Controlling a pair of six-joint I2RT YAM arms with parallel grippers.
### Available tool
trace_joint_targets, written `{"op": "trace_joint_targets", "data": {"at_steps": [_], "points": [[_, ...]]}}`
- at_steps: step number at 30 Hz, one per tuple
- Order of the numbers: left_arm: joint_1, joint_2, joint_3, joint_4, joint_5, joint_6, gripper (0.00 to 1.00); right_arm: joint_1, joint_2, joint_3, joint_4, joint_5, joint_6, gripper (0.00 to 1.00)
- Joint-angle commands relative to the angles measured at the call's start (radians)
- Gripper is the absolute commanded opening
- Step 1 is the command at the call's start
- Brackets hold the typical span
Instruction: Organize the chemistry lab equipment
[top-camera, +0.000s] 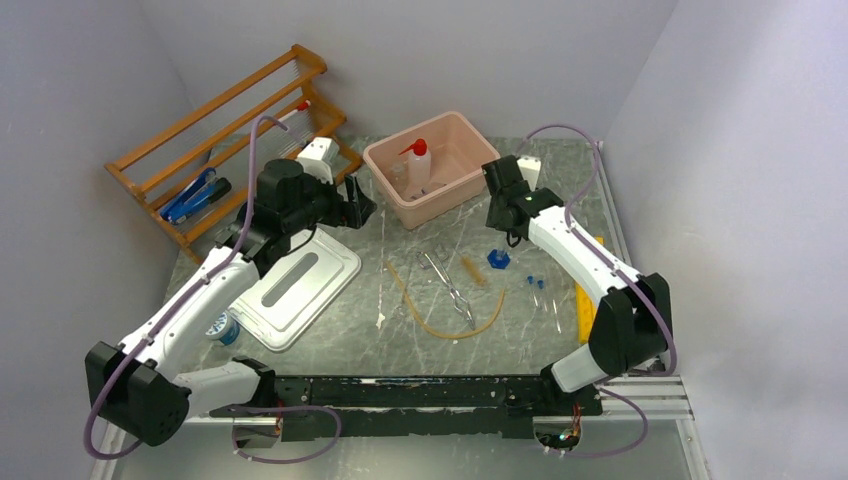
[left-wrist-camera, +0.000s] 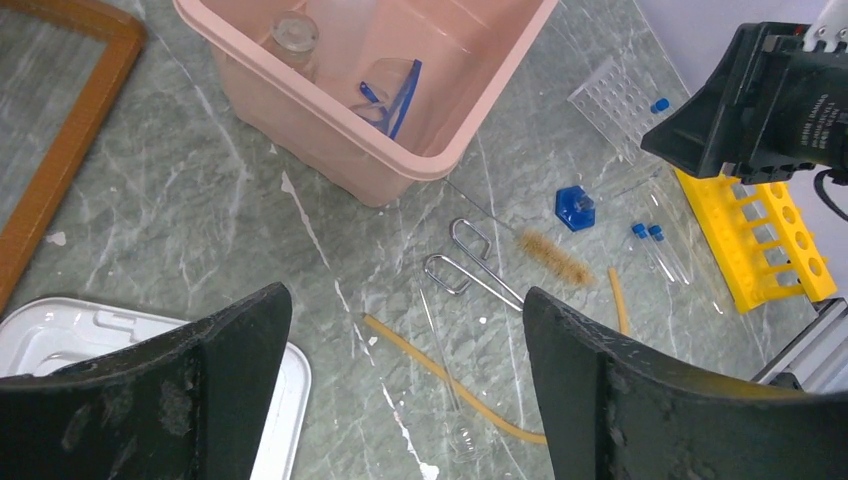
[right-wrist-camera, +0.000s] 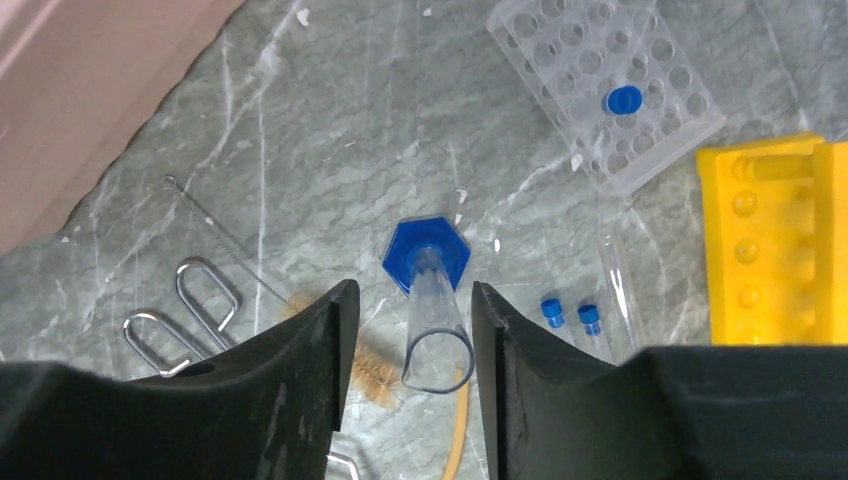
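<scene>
A clear measuring cylinder (right-wrist-camera: 437, 335) on a blue hexagonal base (top-camera: 498, 258) stands upright on the table. My right gripper (right-wrist-camera: 410, 300) is open with a finger on each side of the cylinder's rim, a gap showing on the left. My left gripper (left-wrist-camera: 405, 320) is wide open and empty above the tan tubing (left-wrist-camera: 450, 380), near the pink tub's front left corner (top-camera: 360, 208). The red-capped squeeze bottle (top-camera: 418, 160) and blue-framed goggles (left-wrist-camera: 395, 85) sit in the tub. Metal tongs (left-wrist-camera: 470, 265), a brush (left-wrist-camera: 555, 258), blue-capped tubes (right-wrist-camera: 570, 320) and the yellow rack (right-wrist-camera: 770, 240) lie on the table.
The pink tub (top-camera: 470, 170) stands at the back centre, its white lid (top-camera: 300, 280) to the left. The orange shelf rack (top-camera: 220, 140) is at the back left. A clear well rack (right-wrist-camera: 610, 90) lies by the yellow rack. A tape roll (top-camera: 225, 327) sits near the left arm.
</scene>
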Motion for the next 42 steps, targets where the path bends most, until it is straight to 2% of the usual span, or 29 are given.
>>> {"op": "trace_joint_targets", "data": {"at_steps": [1,3,6,9,12,15,19,26,29,32,37,39,42], "points": [[-0.01,0.022,0.038,0.061,0.044,-0.012,0.86,-0.01,0.027,-0.013,0.01,0.003,-0.003,0.42],[-0.011,0.032,0.039,0.069,0.039,-0.016,0.84,-0.014,0.047,0.008,-0.002,-0.026,-0.013,0.31],[-0.014,0.044,0.037,0.085,0.014,-0.029,0.86,-0.024,0.051,0.027,-0.008,-0.062,-0.038,0.18],[-0.02,0.061,0.034,0.127,0.063,-0.026,0.86,-0.041,0.035,0.049,-0.006,-0.115,-0.08,0.12],[-0.035,0.078,0.033,0.179,0.104,-0.031,0.89,-0.055,0.013,0.085,-0.014,-0.178,-0.118,0.11],[-0.064,0.111,0.043,0.226,0.15,-0.012,0.97,-0.066,-0.016,0.121,-0.018,-0.274,-0.154,0.1],[-0.112,0.181,0.109,0.228,0.212,0.05,0.97,-0.077,-0.072,0.154,-0.01,-0.449,-0.219,0.1],[-0.159,0.302,0.194,0.291,0.357,0.044,0.89,-0.083,-0.154,0.137,0.072,-0.866,-0.288,0.1],[-0.173,0.352,0.235,0.307,0.501,0.031,0.83,-0.085,-0.175,0.113,0.146,-1.028,-0.252,0.1],[-0.187,0.373,0.258,0.272,0.572,0.066,0.76,-0.084,-0.185,0.069,0.271,-1.184,-0.175,0.1],[-0.188,0.366,0.283,0.171,0.654,0.125,0.73,-0.083,-0.164,0.06,0.343,-1.29,-0.149,0.08],[-0.188,0.386,0.306,0.12,0.703,0.127,0.68,-0.083,-0.152,0.066,0.349,-1.325,-0.151,0.08],[-0.188,0.391,0.309,0.068,0.692,0.16,0.59,-0.083,-0.134,0.074,0.356,-1.38,-0.15,0.08]]}}
